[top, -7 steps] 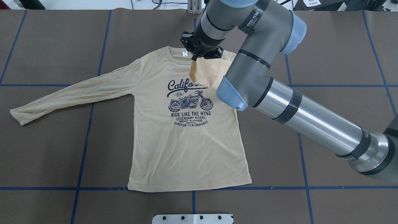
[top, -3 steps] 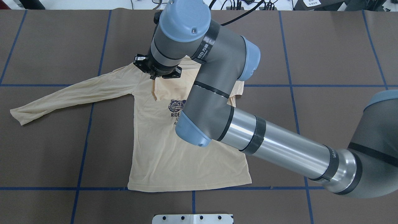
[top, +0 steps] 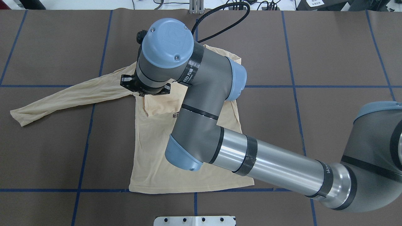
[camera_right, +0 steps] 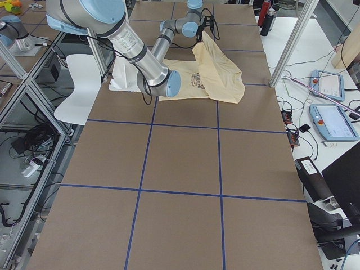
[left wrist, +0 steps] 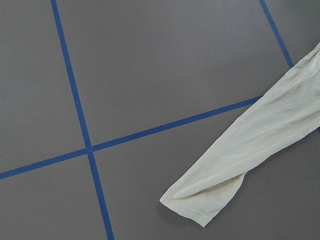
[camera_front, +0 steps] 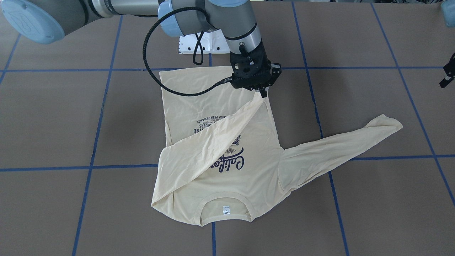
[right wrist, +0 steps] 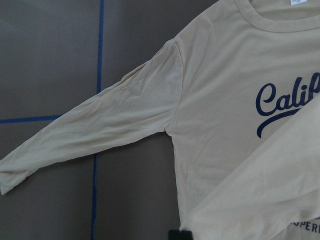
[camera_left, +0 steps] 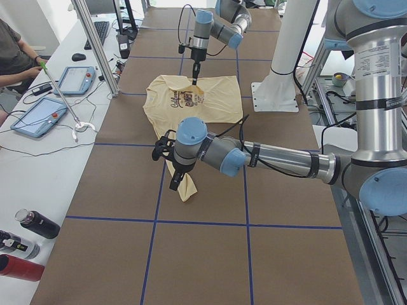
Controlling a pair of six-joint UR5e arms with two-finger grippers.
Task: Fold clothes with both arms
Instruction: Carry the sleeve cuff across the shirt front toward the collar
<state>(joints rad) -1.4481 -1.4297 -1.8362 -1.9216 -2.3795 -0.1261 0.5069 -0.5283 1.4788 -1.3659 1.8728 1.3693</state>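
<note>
There goes the right pincer point(camera_front: 263, 93), further across and nearer the hem than a moment ago, clamped on the right sleeve point(camera_front: 213, 142) at its cuff. That sleeve drapes diagonally over the print point(camera_front: 233, 163). The T-shirt point(camera_front: 249, 181) lies flat mid-surface point(camera_front: 53, 117), left sleeve point(camera_front: 337, 145) outstretched. Overhead, the right arm point(top: 270, 163) hides most of the lettering. The left pincer point(camera_front: 448, 74) is cut off at the frame edge, but it is open.

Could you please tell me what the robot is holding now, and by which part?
The right gripper pinches the pale cream-yellow long-sleeved T-shirt by the cuff end of its folded-over sleeve.
</note>
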